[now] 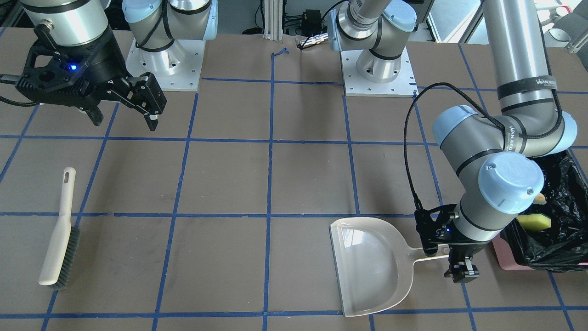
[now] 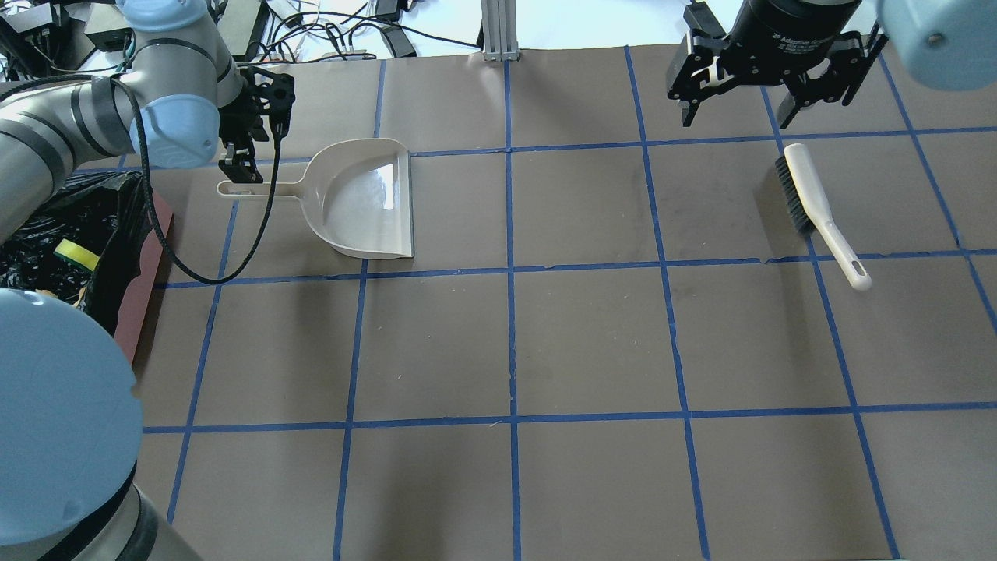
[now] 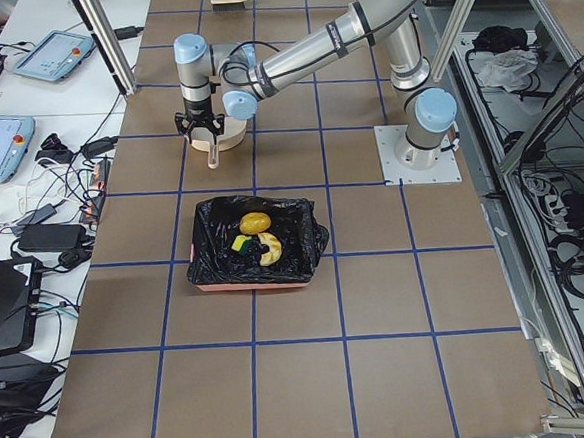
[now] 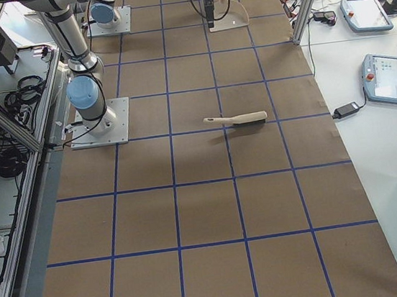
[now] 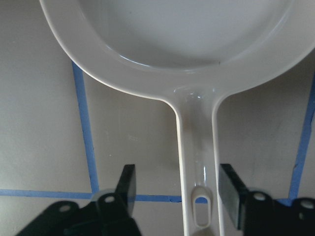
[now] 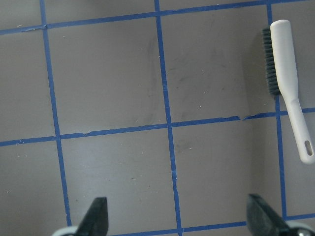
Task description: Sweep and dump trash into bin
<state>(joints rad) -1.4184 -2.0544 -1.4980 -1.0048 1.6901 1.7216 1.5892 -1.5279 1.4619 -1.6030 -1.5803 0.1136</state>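
Note:
The trash lies inside the bin (image 3: 205, 270), a pink box lined with a black bag: a golden-brown potato (image 3: 255, 223), a yellow sponge (image 1: 535, 222) and a pale crescent slice (image 3: 270, 249). The beige dustpan (image 1: 372, 266) rests flat on the table beside the bin, with nothing in it. My left gripper (image 5: 178, 189) is open, and its fingers hover above the end of the dustpan's handle (image 5: 197, 162). My right gripper (image 1: 125, 122) hangs open above the table, away from the brush (image 2: 818, 202), and holds nothing.
The brush (image 6: 288, 83) lies flat on the table on my right side, bristles to one side. Blue tape lines grid the brown table (image 2: 592, 335). The arm bases (image 1: 376, 73) are bolted on along the robot's edge. The bin (image 2: 144, 265) stands at the table's left end.

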